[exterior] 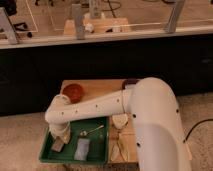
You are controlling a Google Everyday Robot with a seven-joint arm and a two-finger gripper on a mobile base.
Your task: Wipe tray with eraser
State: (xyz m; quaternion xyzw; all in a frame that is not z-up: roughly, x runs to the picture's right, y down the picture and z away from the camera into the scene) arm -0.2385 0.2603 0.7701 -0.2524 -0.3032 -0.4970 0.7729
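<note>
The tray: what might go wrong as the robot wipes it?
The gripper is low over the left end of the tray, at the eraser. Sweeping right, it could knock the spoon or the grey-blue piece lying in the tray. The arm also seems to pass close by the red bowl, which it might bump.
</note>
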